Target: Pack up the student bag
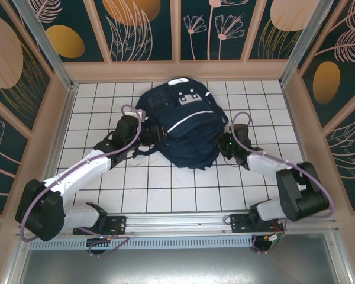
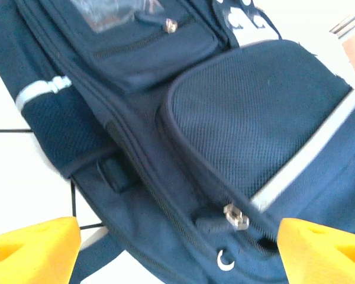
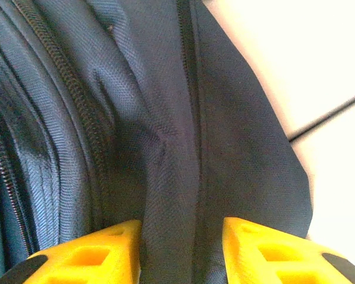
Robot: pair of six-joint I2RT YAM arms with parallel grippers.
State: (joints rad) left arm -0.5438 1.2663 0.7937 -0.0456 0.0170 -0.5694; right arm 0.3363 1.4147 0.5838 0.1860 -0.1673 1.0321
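Seemingly late stage - student bag (image 1: 186, 127) lies between both grippers | left gripper (image 2: 177, 228): wide open, empty, zip pull (image 2: 235, 216) just ahead | right gripper (image 3: 181, 228): half-closed astride a bag fold - we cannot tell if pinched | remaining, we judge: final zipping

The student bag (image 1: 186, 127) lies in the middle of the white tiled table (image 1: 165, 189), navy, white stripe curving across its front, pale patches at the far end. The left gripper (image 1: 145, 137) is in against the bag's left flank, and the right gripper (image 1: 222, 145) presses on the right flank (a green light glows on that wrist). From up here the fingers themselves can't be made out. Purple cables (image 1: 115, 155) loop along both arms.
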